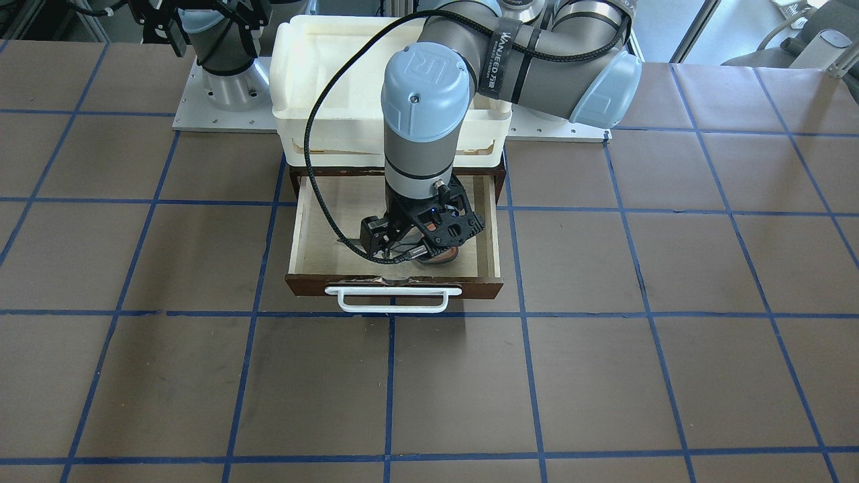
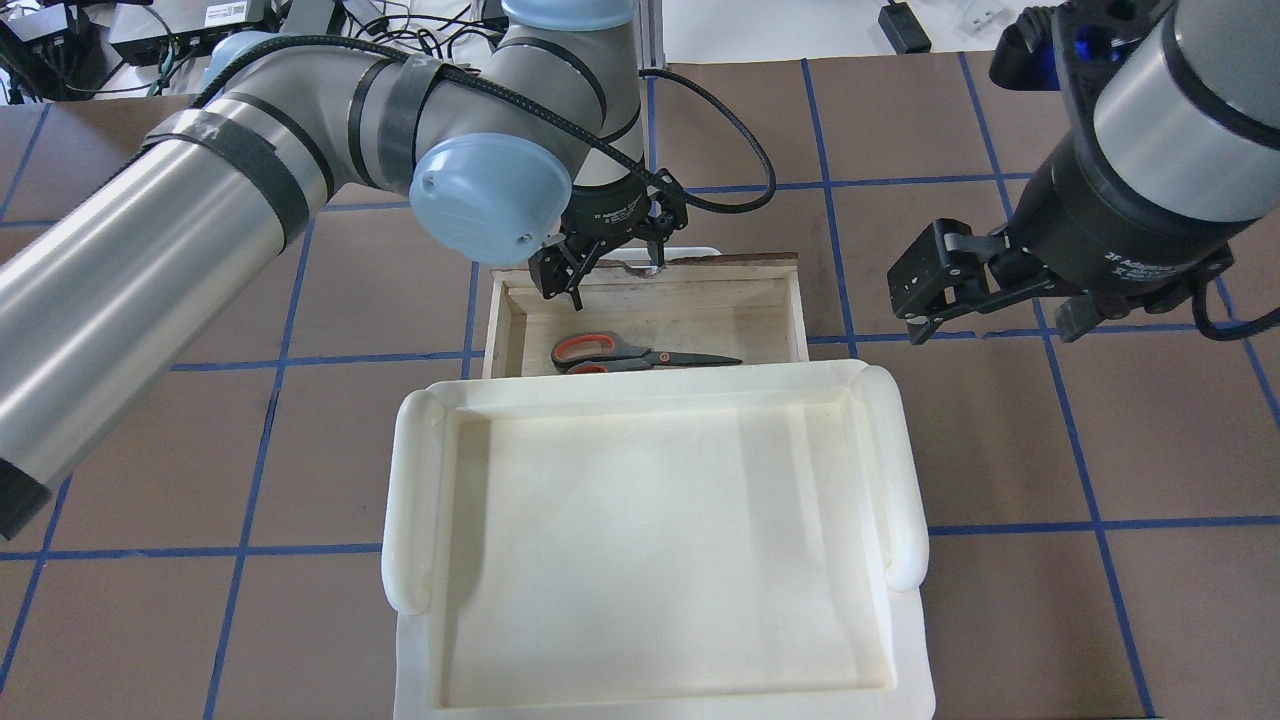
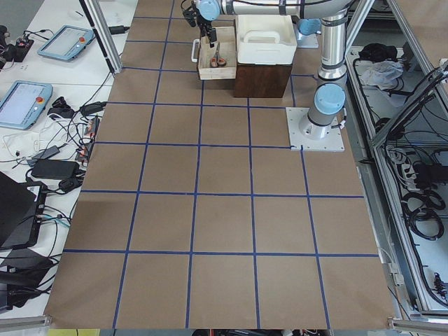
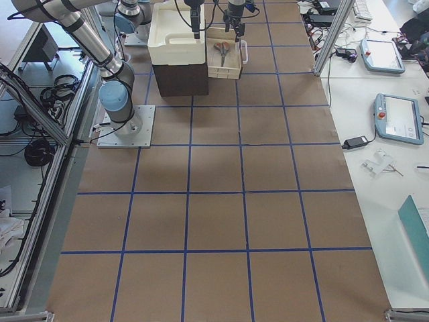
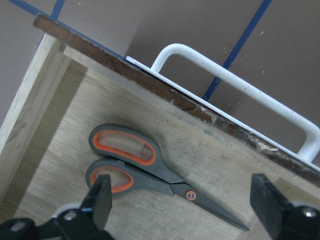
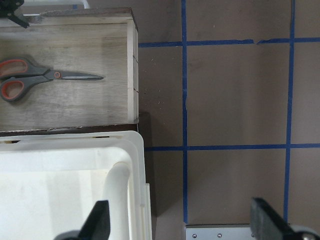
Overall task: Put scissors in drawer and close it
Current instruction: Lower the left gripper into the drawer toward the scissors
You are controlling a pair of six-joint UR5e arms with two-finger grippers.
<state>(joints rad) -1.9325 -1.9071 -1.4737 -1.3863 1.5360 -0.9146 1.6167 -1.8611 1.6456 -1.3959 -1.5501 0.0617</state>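
Observation:
The scissors [image 2: 640, 355] lie flat on the pale floor of the open drawer [image 2: 800, 310], handles toward the robot's left and blades toward its right. They also show in the left wrist view [image 5: 150, 165] and the right wrist view [image 6: 45, 77]. My left gripper [image 2: 610, 275] is open and empty, hovering just above the drawer near its front edge and white bar handle [image 1: 392, 300]. In the front view the gripper [image 1: 419, 235] hides most of the scissors. My right gripper [image 2: 925, 290] is open and empty, held high to the right of the drawer.
A large white plastic tray [image 2: 900, 480] sits on top of the dark-brown cabinet [image 3: 262, 78] that the drawer slides out of. The table is brown paper with blue tape lines [image 1: 389, 376]. The right arm's base plate [image 6: 240, 232] is below the right gripper.

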